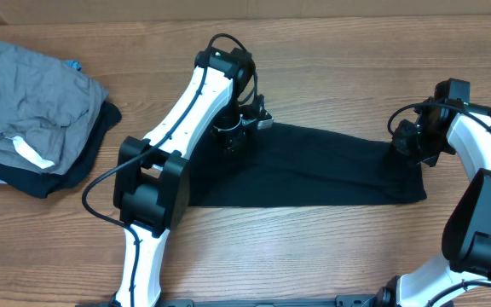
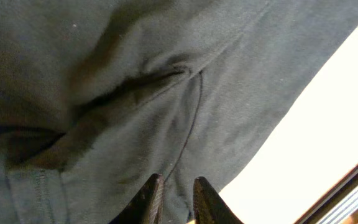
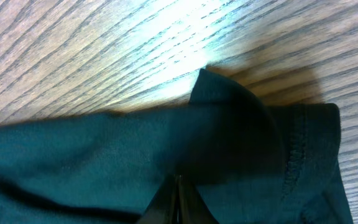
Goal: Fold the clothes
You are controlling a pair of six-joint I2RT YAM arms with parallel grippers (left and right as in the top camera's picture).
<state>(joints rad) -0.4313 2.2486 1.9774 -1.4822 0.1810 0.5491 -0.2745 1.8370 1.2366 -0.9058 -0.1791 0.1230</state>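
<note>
The black T-shirt (image 1: 314, 170) lies folded into a long band across the middle of the table. My left gripper (image 1: 235, 141) is at the band's upper left edge. In the left wrist view its fingers (image 2: 178, 186) stand a narrow gap apart with a seamed fold of the shirt (image 2: 104, 74) between them. My right gripper (image 1: 406, 147) is at the band's right end. In the right wrist view its fingertips (image 3: 179, 180) are pressed together on the shirt (image 3: 73, 162), close to a hemmed edge (image 3: 294, 155) and a raised corner.
A crumpled grey garment (image 1: 32, 94) with a white label (image 1: 31, 153) lies at the far left on a dark garment (image 1: 83, 166). Bare wooden table (image 1: 331, 68) shows behind and in front of the shirt.
</note>
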